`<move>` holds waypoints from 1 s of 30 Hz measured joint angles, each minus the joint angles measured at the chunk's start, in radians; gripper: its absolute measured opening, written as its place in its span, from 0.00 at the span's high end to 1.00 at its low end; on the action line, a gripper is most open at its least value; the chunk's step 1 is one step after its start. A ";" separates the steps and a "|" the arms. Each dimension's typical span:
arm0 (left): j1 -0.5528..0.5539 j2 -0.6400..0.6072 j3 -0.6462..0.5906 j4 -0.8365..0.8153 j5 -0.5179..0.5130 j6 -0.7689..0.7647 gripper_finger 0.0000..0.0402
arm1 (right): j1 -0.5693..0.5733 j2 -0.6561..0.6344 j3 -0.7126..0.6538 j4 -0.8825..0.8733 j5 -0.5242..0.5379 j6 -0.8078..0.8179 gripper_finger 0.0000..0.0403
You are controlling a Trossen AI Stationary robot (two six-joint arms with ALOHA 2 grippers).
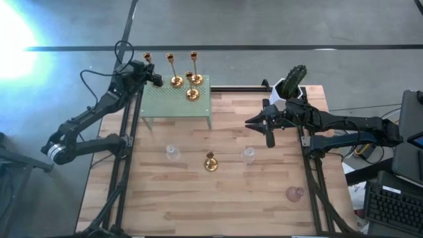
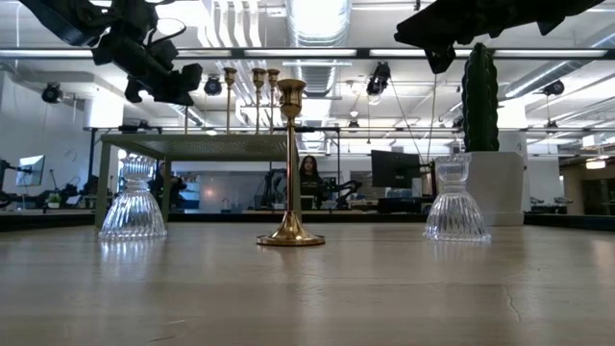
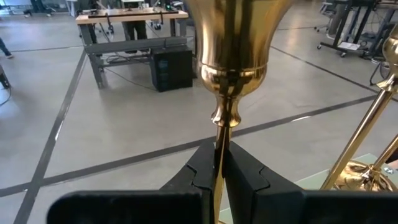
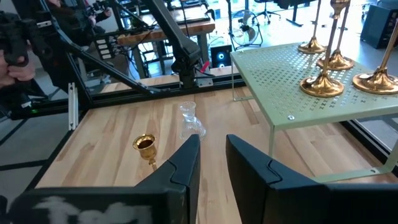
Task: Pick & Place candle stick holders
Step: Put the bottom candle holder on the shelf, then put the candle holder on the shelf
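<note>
My left gripper point(image 1: 157, 79) is at the far left corner of the green perforated stand point(image 1: 177, 102), shut on a tall gold candlestick point(image 3: 231, 50) whose cup point(image 1: 147, 58) shows beside it. Three more gold candlesticks point(image 1: 192, 92) stand with their round bases on the stand. On the wooden table a short gold candlestick point(image 1: 211, 162) stands upright between two clear glass holders point(image 1: 172, 152) point(image 1: 248, 155). A pinkish glass holder point(image 1: 294, 193) stands near the right front. My right gripper point(image 1: 254, 123) hovers open over the table's right half with nothing between its fingers point(image 4: 186, 165). My left gripper pinches the candlestick's thin stem point(image 3: 219, 140), just below the knob under the cup, between its two fingers. The fingers come in nearly level, from the table's left, and lie across the stem. The candlestick stands upright; its base is hidden by the gripper.
A white pot with a green cactus point(image 1: 291, 84) stands at the far right, close behind my right arm. The stand stands at the far left of the table. Bare wood lies along the near edge point(image 1: 211, 211). People and benches show in the room beyond.
</note>
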 joint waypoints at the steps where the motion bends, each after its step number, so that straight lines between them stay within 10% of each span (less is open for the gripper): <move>1: 0.000 0.000 0.000 0.000 0.002 -0.001 0.94 | 0.000 0.000 0.000 0.000 0.000 0.000 0.83; 30: 0.004 -0.165 0.002 -0.229 0.008 -0.030 0.33 | 0.000 0.000 0.000 0.000 0.000 0.000 0.77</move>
